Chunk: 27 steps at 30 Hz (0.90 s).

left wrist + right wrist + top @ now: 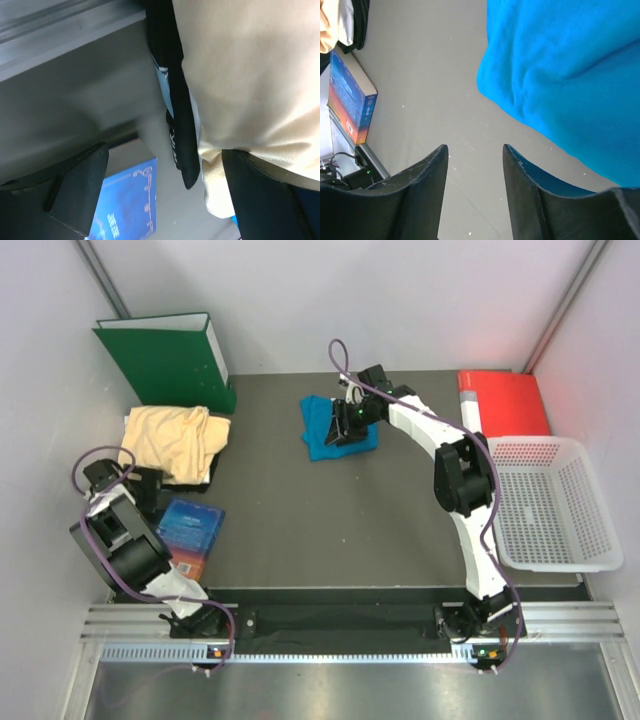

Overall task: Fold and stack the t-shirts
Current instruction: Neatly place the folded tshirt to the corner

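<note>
**Both jaws spread, both shirts on the table**

My right jaws stand part-way apart with nothing between them, only bare grey table (445,100) showing through the gap. Just beyond their tips lies the teal-blue t-shirt (570,65), folded into a rough, flat rectangle. Its near edge runs up to my right-hand finger (530,200); whether cloth and finger touch I cannot tell. From above, that shirt sits at the far middle of the table, with my right arm (450,460) reaching out to it.

My left jaws are spread wide and pinch nothing. The pale yellow-orange t-shirt (250,75) fills the space beside and over my right-hand finger (260,195), and its edge hangs down next to the tip. Under that shirt a black thing with some white on it (175,100) sticks out. Seen from above, the yellow shirt lies crumpled at the far left of the table, well apart from the teal one.

A blue book (190,530) lies flat just beside my left arm. A green binder (170,360) stands behind the yellow shirt. On the right side sit a red folder (510,405) and, nearer me, a white basket (555,505).
</note>
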Available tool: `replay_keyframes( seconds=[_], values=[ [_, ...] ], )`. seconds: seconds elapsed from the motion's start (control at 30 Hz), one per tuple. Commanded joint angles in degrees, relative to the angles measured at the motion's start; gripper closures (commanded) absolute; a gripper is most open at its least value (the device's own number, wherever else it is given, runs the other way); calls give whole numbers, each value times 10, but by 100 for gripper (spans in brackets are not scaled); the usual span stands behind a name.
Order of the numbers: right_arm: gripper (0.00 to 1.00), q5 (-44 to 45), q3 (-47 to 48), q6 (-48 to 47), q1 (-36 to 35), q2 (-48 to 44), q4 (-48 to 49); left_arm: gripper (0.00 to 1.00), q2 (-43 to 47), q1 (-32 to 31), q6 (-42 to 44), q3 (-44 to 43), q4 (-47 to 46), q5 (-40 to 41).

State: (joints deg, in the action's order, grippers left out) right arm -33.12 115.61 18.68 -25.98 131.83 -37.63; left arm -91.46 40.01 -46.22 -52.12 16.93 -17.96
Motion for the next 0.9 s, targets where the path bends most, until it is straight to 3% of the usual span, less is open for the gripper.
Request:
replay_keyframes(
  seconds=[0.0, 0.27, 0.37, 0.43, 0.47, 0.53, 0.57, 0.87],
  values=[
    [52, -9, 30, 7, 5, 3, 4, 1, -30, -10, -15, 14, -75, 6],
    [50, -4, 35, 17, 6, 1, 3, 4, -107, -83, -50, -20, -144, 9],
    [50, -1, 35, 20, 5, 0, 2, 11, -151, -113, -59, -54, -146, 7],
    [50, 1, 35, 21, 5, -1, 2, 27, -184, -126, -60, -85, -140, 4],
    [50, 3, 34, 22, 5, -3, 2, 56, -197, -136, -61, -98, -134, -5],
    [50, 4, 34, 22, 6, -3, 3, 88, -233, -145, -61, -131, -115, -16],
    [50, 5, 32, 23, 7, -3, 3, 100, -242, -154, -63, -141, -103, -16],
    [49, 9, 18, 36, 8, -7, 23, 100, -261, -196, -42, -163, -45, -85]
  ],
)
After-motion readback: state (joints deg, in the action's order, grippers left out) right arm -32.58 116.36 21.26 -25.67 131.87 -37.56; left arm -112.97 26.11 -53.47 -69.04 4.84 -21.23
